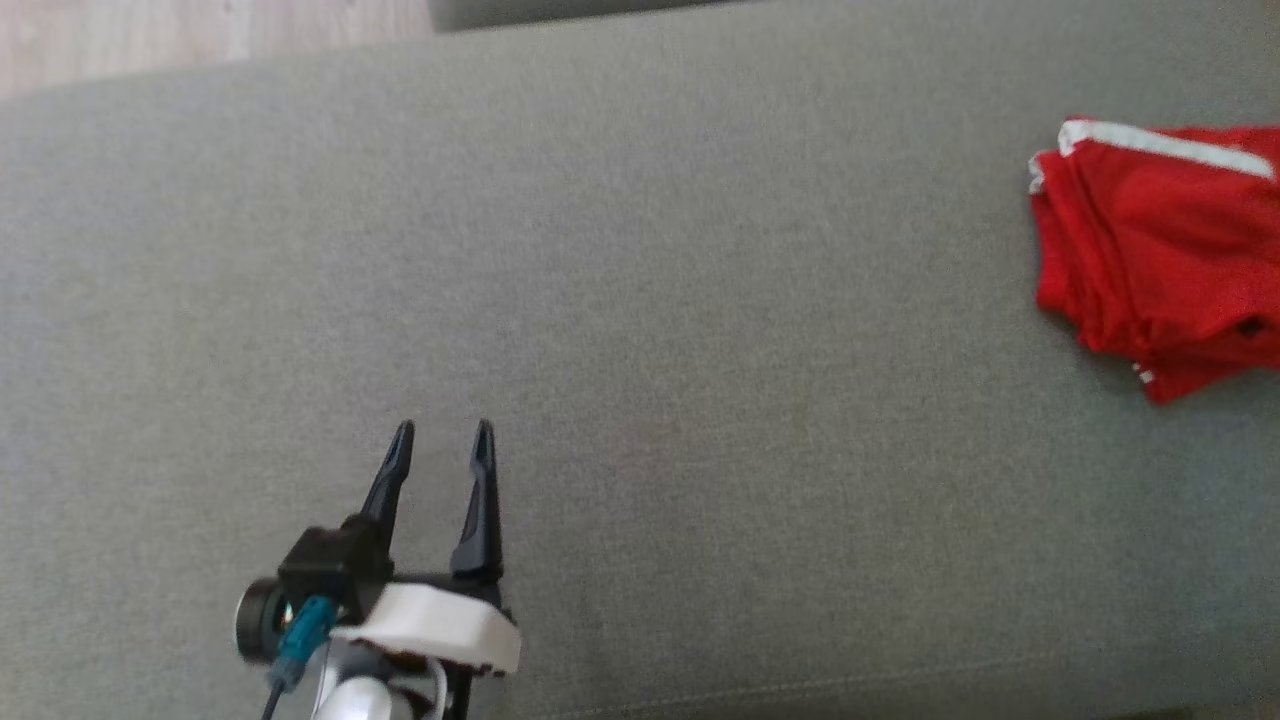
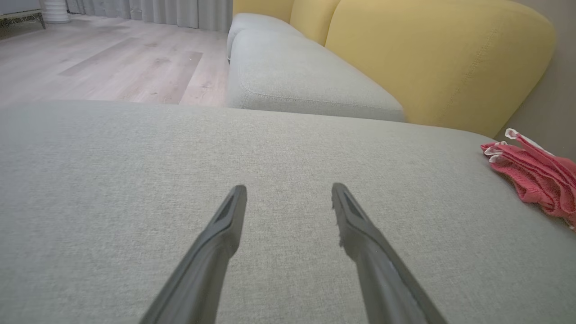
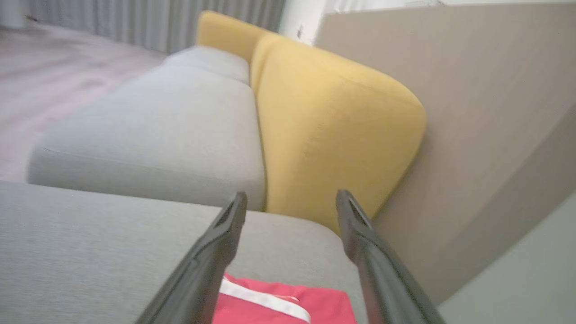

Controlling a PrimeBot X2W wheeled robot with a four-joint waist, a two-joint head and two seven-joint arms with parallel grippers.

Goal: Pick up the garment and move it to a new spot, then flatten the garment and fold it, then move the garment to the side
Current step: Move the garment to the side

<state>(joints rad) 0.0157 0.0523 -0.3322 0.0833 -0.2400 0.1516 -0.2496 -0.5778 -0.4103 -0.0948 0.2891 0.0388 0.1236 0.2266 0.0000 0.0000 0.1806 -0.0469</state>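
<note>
A: Where's the garment?
B: The red garment [image 1: 1160,260] lies bunched in layers on the grey seat cushion [image 1: 700,300], far out on the robot's right. It's close to the cushion's end, by the beige wall [image 3: 472,90].
A: Any print or label?
B: A white band along one edge and bits of white trim at the corners. Anything finer is too blurred to read.
A: Right arm?
B: The right gripper [image 3: 291,195] hangs over the garment, fingers spread wide with nothing between them. Tips aim at the yellow backrest [image 3: 333,126]. Red cloth shows under the finger roots; can't tell if it touches.
A: Left?
B: The left gripper [image 1: 442,430] is low over the cushion, well apart from the garment. Fingers spread, gripping nothing. It points along the seat toward the next grey cushion [image 2: 292,76] and the wood floor [image 2: 112,58]. There's a blue connector [image 1: 300,625] at its wrist.
</note>
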